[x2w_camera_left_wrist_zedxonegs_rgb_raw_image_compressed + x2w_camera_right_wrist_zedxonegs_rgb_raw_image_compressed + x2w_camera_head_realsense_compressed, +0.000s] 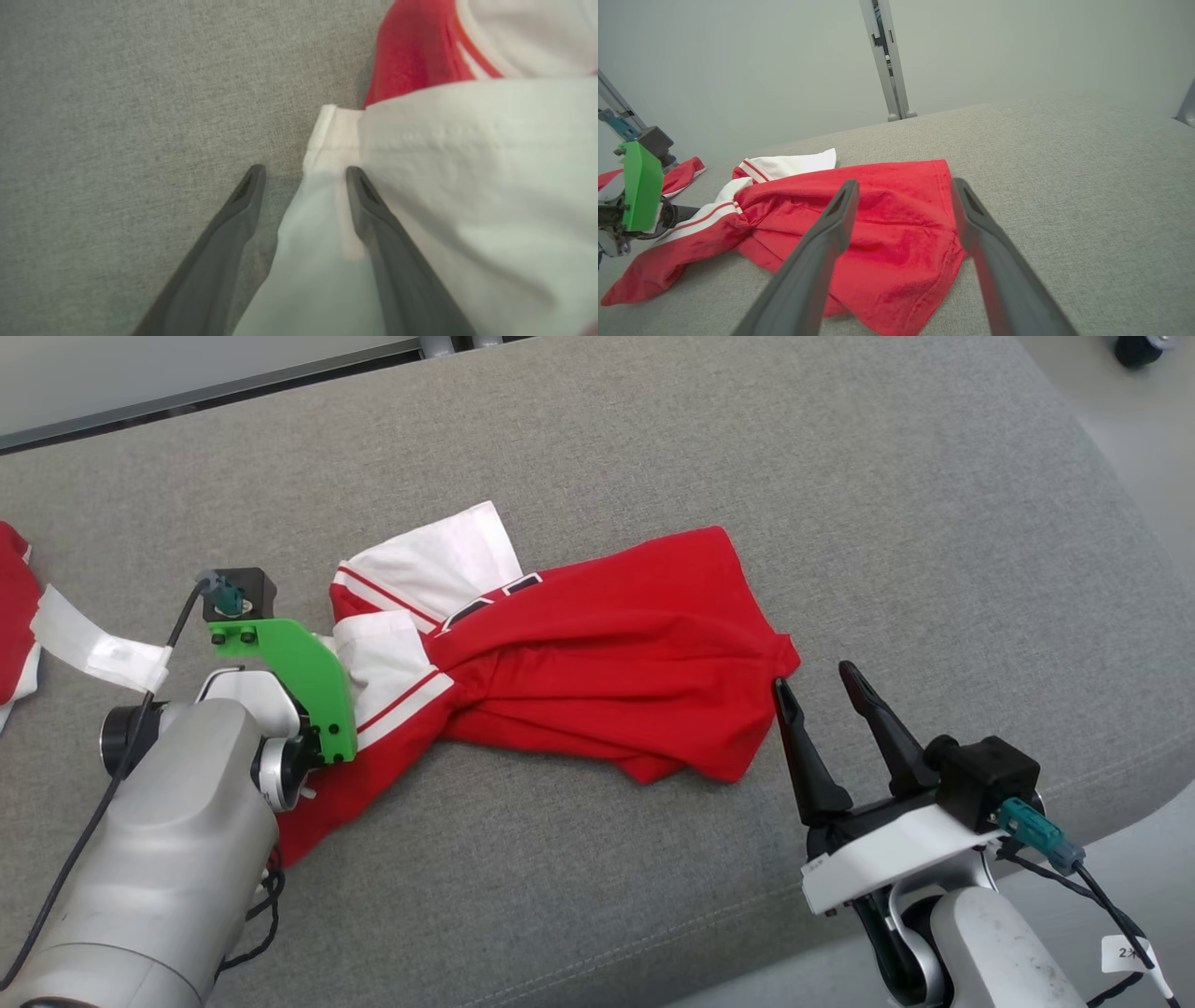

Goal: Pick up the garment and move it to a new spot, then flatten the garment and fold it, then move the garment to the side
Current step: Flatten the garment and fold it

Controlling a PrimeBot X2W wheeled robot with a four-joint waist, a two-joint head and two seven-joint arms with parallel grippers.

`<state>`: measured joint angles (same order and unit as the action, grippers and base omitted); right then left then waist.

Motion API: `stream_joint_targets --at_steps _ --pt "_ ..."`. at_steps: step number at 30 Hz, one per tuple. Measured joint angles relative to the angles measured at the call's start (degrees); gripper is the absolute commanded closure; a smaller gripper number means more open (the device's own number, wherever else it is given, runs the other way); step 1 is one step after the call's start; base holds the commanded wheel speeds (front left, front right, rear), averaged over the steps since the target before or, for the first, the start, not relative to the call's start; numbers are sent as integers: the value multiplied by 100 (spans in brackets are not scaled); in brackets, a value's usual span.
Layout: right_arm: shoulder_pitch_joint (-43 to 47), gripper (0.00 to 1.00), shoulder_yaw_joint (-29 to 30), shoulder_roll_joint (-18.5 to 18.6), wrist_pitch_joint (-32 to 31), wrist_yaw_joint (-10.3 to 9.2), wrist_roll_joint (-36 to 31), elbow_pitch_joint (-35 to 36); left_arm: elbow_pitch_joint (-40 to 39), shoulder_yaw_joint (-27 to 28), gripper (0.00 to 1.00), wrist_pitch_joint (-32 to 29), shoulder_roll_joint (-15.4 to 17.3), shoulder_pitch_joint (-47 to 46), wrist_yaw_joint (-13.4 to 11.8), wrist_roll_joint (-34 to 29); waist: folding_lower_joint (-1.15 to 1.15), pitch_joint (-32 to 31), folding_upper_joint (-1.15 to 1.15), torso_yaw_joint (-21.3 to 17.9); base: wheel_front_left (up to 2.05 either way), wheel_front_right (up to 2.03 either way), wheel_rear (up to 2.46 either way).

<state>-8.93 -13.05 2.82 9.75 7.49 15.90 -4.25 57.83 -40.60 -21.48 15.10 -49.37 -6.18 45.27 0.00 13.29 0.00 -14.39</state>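
garment [607, 658] crumpled and twisted, mid grey cushion [653, 476] | left gripper [304, 170] jaws apart, straddling its white sleeve fold, not clamped | right gripper [814, 678] jaws wide, empty, just beside red hem corner

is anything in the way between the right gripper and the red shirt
Nothing visible does. The right gripper, jaws open, sits just beside the corner of the crumpled red and white jersey, with only a sliver of bare grey upholstered surface between them.
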Motion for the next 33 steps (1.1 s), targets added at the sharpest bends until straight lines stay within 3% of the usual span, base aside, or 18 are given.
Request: stream_joint_targets --at_steps 1,11,16,22,26,33 --pt "0 0 10 -1 1 0 0 -1 16 5 100 22 -14 -13 13 7 0 7 0 0 0 0 0" --pt "10 0 153 -1 20 0 -1 -37 -152 231 100 572 -143 -29 345 261 0 -93 0 269 0 0 0" --pt "60 0 208 1 27 0 11 -75 -687 625 100 1199 -102 178 567 599 0 -260 0 476 0 0 0" --pt "187 0 316 -2 7 0 10 -90 -1850 884 100 1535 134 964 554 883 0 -541 0 713 0 0 0" --pt "309 0 434 -2 -31 0 7 -74 -3107 1038 100 1545 337 1751 302 1123 0 -707 0 892 0 0 0" --pt "393 0 497 -1 -60 0 0 -5 -5192 1255 100 1185 831 3251 -520 1510 0 -920 0 1165 0 0 0"
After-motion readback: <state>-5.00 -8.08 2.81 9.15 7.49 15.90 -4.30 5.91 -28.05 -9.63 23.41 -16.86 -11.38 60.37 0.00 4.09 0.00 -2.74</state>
